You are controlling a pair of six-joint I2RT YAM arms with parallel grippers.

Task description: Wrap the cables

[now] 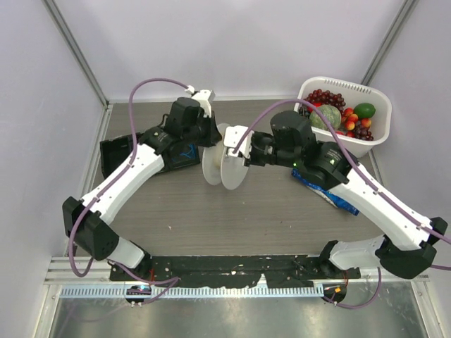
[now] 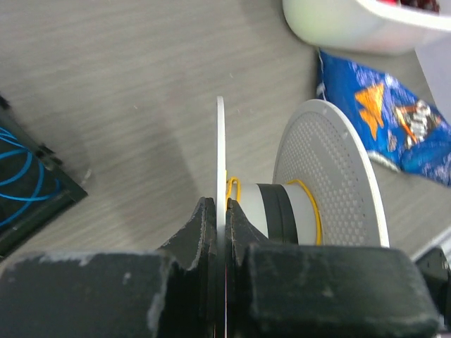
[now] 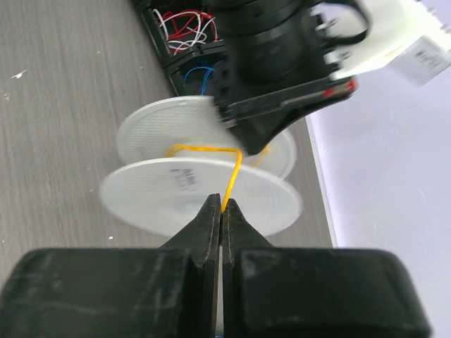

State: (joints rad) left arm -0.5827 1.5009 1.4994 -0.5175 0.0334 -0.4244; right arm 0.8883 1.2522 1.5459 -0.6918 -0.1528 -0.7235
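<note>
Holding the white spool [image 1: 224,167] around the middle of the tabletop [image 1: 232,225], the left gripper [image 2: 220,211] is clamped tight on one of its thin flanges. The right gripper [image 3: 222,209] is pinched together on the yellow-orange cable [image 3: 235,176], which runs from its tips up to the spool's hub. There are a couple of turns on the hub already. A fruit basket [image 1: 382,123] sits at the far right corner, with a blue snack bag [image 2: 398,120] just in front of it.
</note>
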